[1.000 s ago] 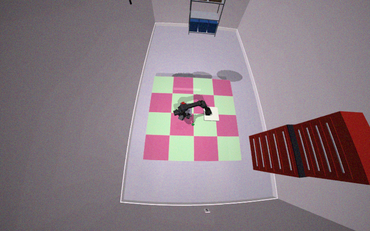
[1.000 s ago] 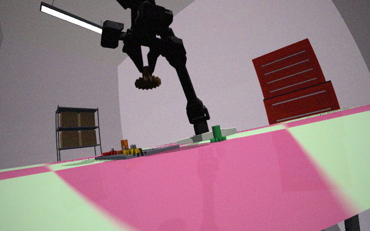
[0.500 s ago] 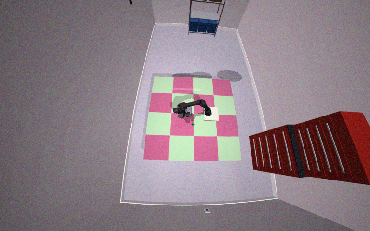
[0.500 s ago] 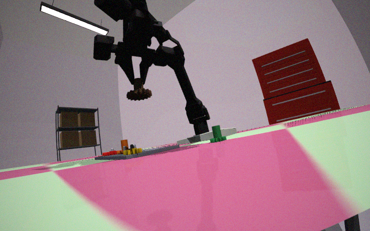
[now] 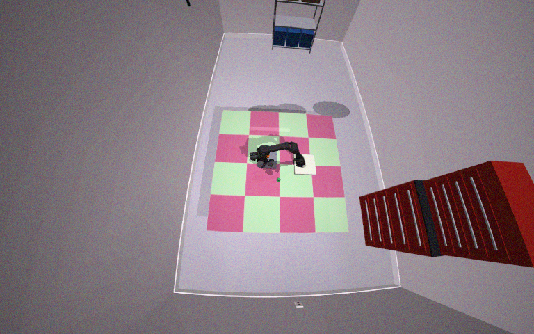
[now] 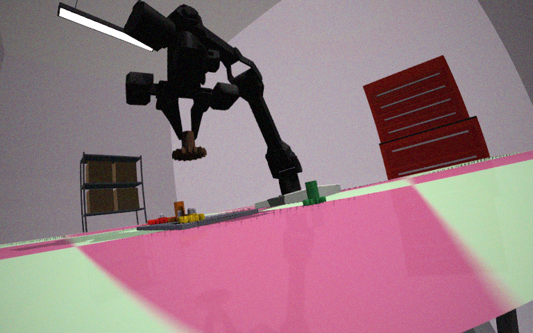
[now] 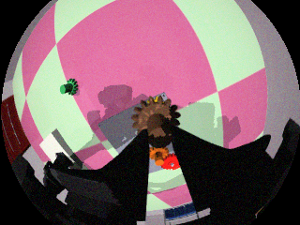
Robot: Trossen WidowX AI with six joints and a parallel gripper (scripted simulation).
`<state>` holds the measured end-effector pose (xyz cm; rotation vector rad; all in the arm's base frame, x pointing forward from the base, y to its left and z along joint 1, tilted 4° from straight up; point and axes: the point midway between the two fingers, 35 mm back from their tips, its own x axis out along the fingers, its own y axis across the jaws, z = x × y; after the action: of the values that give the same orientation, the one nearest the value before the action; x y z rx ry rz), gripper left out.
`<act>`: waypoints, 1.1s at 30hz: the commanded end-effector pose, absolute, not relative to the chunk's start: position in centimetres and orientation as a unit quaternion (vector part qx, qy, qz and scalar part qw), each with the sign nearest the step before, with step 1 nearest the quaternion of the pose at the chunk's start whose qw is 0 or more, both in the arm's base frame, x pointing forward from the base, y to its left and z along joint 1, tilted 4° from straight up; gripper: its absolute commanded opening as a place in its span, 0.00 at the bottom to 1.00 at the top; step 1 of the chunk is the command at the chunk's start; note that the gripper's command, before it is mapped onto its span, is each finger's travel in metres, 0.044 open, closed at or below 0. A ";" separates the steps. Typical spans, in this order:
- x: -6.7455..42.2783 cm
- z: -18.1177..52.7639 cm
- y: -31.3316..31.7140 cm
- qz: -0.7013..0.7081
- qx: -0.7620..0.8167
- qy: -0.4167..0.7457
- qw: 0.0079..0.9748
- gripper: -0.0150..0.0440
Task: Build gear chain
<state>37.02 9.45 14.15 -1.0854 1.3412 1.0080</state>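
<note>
While the gripper [image 5: 265,164] [image 6: 188,135] [image 7: 159,131] is up in the air, it's clamped on the round hub of a brown toothed gear [image 6: 189,153] [image 7: 142,117], so that one is off the surface [image 5: 297,222] [image 6: 294,266] [image 7: 136,47] completely. From the exterior view, the teeth sit below the fingertips and there's a visible gap down to the flat grey board [image 6: 235,215] [image 7: 117,128].

Over on the board, the exterior view has the low yellow gear [image 6: 191,218] at 6 o'clock from the brown one. An orange gear with a tall round hub [image 6: 178,208] [image 7: 158,155] is right near it, and the flat red gear [image 6: 157,221] [image 7: 172,160] is at 7 o'clock. Wrist cam puts orange at 6 o'clock from the brown gear, with red just beside orange toward its 4 o'clock. Can't tell from these angles if orange is fully down, or whether its teeth really mesh.

The green gear with a tall round hub [image 5: 278,179] [image 6: 313,196] [image 7: 70,87] is loose, upright on the surface, off the board. It's at 10 o'clock from brown in the wrist view and 4 o'clock in the exterior one. Top view's fingers are too small and dark to read.
</note>
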 end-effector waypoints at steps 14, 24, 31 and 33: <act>37.0 12.6 5.7 0.422 -0.461 0.563 0.541 0.25; 36.8 11.5 3.5 0.422 -0.461 0.563 0.540 0.25; 36.5 10.7 2.0 0.422 -0.462 0.564 0.540 0.25; 36.4 10.5 1.6 0.421 -0.462 0.564 0.540 0.25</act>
<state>36.56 2.19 10.52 -1.0880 1.3434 1.0059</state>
